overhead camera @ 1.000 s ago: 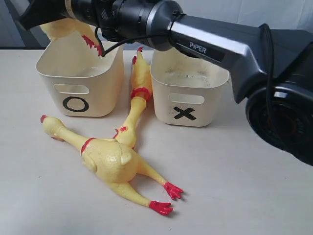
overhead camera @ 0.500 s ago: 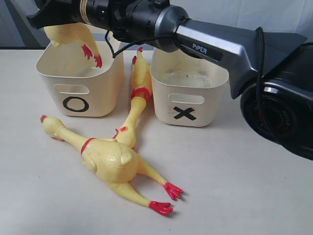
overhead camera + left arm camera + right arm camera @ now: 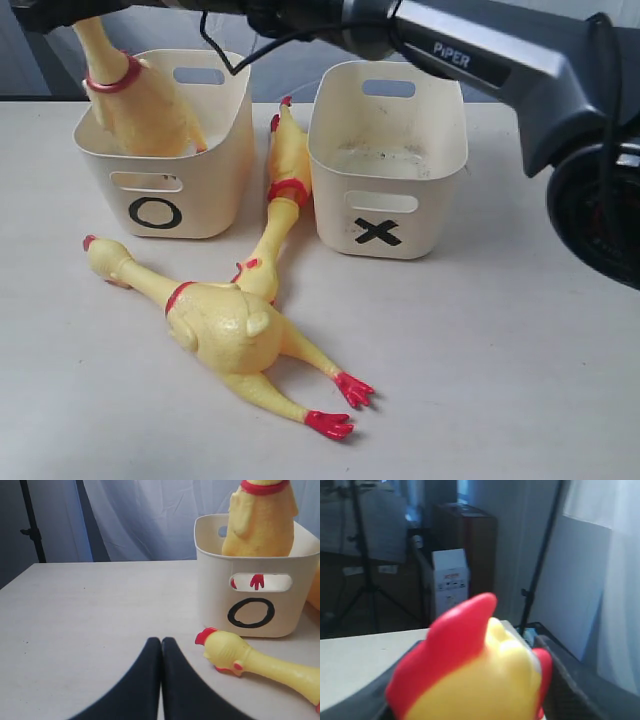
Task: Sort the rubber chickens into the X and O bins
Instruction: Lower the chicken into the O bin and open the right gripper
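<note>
Plump chicken (image 3: 150, 105) standing upright in the O bin (image 3: 205, 205), neck up, with two more lying on the table (image 3: 500, 380).

The right gripper (image 3: 60, 12) is at this bird's head, at the far left above the bin. The head fills the right wrist view, and I cannot tell whether the jaws grip it or stand clear. The left gripper (image 3: 161, 645) is pressed closed on nothing, well above the table and short of the O bin. A slim chicken (image 3: 283, 180) lies in the gap between the O bin and the X bin (image 3: 425, 215) on the right. A second plump chicken (image 3: 225, 330) lies nearer, with its head to the left and its feet to the right.
</note>
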### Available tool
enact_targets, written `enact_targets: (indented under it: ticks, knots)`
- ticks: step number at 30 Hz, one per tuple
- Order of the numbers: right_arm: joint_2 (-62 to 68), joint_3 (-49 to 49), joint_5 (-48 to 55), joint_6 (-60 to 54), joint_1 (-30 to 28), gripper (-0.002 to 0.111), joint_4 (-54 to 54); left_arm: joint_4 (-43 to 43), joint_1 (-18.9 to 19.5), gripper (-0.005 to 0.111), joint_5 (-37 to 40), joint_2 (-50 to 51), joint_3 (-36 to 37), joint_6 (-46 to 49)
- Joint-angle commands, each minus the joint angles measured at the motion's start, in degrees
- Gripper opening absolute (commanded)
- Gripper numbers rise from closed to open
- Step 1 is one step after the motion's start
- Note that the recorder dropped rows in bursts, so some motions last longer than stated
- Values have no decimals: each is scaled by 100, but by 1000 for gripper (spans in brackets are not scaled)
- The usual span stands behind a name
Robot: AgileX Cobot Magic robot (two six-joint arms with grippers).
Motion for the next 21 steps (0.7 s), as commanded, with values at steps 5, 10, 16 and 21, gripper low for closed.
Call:
enact_targets:
  ticks: [5, 10, 16, 21]
  knots:
    - [-453, 6, -645, 354, -63, 54, -502, 0, -20, 0, -81, -30, -14, -33]
    - [-404, 6, 288, 431, -151, 60, -502, 0, -20, 0, -81, -30, -14, -33]
    - [-224, 16, 663, 955, -186, 71, -502, 0, -20, 0, -81, -30, -14, -33]
    - [-143, 109, 644, 935, -186, 71, -502, 0, -20, 0, -81, -30, -14, -33]
